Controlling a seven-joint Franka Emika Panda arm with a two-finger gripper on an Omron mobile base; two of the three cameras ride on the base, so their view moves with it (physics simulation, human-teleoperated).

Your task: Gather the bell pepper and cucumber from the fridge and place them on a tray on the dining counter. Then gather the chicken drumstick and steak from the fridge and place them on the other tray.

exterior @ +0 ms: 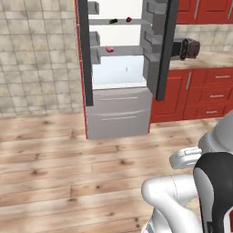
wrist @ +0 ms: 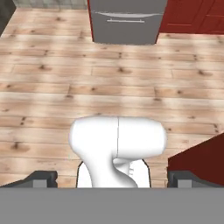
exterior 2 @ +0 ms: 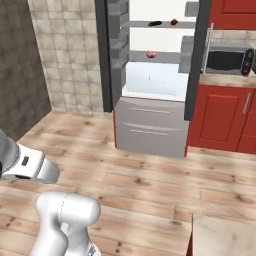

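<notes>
Claw (wrist: 112,183) hanging released, holding nothing; fridge (exterior: 120,107) standing open well ahead, pepper (exterior: 129,19), cucumber (exterior: 113,21) waiting on shelf.

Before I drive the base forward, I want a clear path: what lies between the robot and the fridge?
Bare wooden floor up to the open fridge, seen in both base views.

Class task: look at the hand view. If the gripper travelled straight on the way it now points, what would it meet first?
Most likely the wooden floor. The open gripper looks down and forward over bare planks, short of the fridge. Depth is hard to judge; the robot's own white body sits low in that view.
</notes>
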